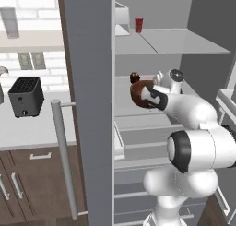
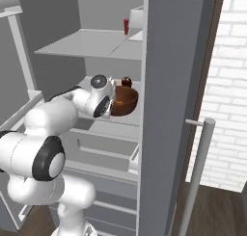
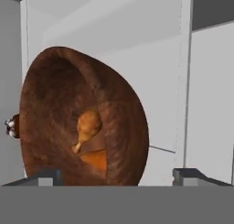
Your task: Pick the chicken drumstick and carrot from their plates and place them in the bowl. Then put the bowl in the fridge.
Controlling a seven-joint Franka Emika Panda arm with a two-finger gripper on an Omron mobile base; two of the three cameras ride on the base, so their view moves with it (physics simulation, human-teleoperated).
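The reddish-brown bowl (image 3: 87, 122) stands on a middle shelf inside the open fridge (image 1: 87, 105), also seen as the bowl (image 1: 137, 92) and the bowl (image 2: 125, 100). The chicken drumstick (image 3: 87, 126) lies inside it, with the orange carrot (image 3: 95, 160) just beside it. My gripper (image 3: 116, 177) is open right at the bowl's near rim, its fingertips (image 3: 45, 176) spread wide and gripping nothing. In the base views my hand (image 1: 154, 97) reaches into the fridge against the bowl. The plates are out of view.
A small dark round thing (image 1: 134, 76) sits behind the bowl. A red cup (image 1: 138, 24) stands on the shelf above. Drawers (image 2: 101, 150) lie below the bowl's shelf. The door's bar handle (image 1: 64, 160) is at left, a black toaster (image 1: 26, 97) on the counter beyond.
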